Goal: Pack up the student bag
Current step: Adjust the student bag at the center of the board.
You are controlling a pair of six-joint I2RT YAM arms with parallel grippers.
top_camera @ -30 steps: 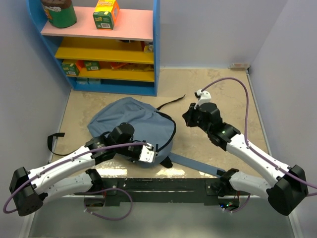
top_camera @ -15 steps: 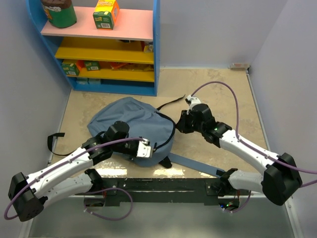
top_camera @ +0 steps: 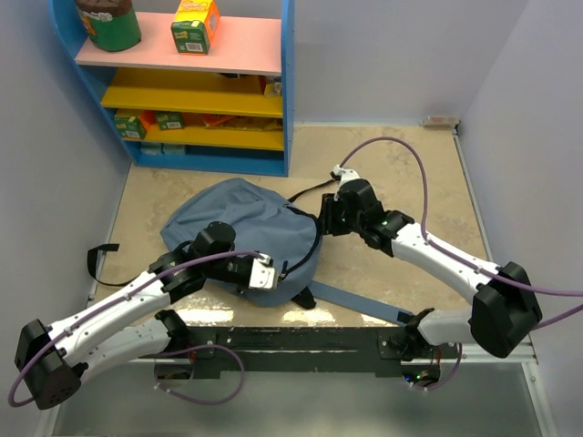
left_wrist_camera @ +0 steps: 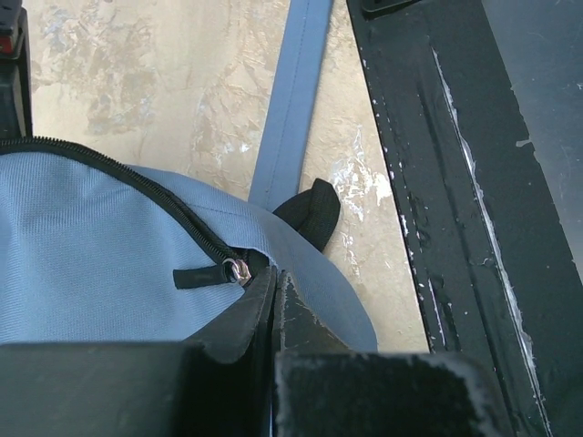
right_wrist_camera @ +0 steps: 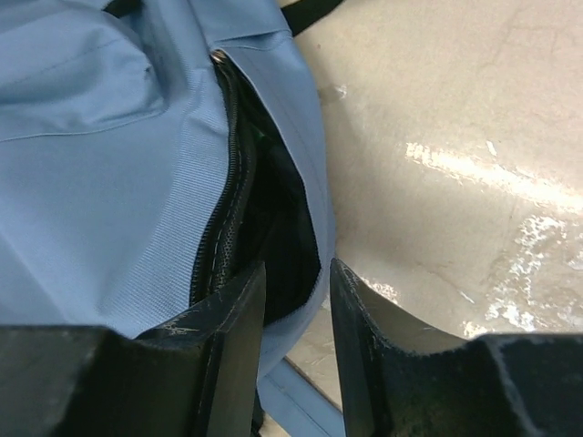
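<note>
The left tool [left_wrist_camera: 276, 278] is clenched, its two scuffed black fingers pressed flat together with no gap. Their tips rest on the student bag [top_camera: 241, 214], just beside the metal zipper slider [left_wrist_camera: 239, 269] and its short black pull tab [left_wrist_camera: 200, 277]. Whether any cloth is pinched between them cannot be told.

The right tool [right_wrist_camera: 298, 267] is released, its blunt, scratched black fingers standing apart. The bag's rim lies in the gap at the open mouth. There the black coil zipper [right_wrist_camera: 239, 173] is parted over a dark interior.

The bag is soft slate-blue woven fabric, rounded and slumped. It lies on the left half of the worktop [top_camera: 401, 164], toward the near edge. A flat matching shoulder strap [left_wrist_camera: 296, 91] runs from it across the glossy, beige marbled surface. A small black webbing loop [left_wrist_camera: 314, 214] sticks out beside the strap's root. A chipped black metal rail [left_wrist_camera: 437, 182] borders the near edge.

The left arm reaches low from the near left corner. Its white forearm angles rightward and its wrist is turned over the bag's near side. The right arm stretches long from the near right corner toward the middle, its wrist aimed left at the bag's right side.
</note>
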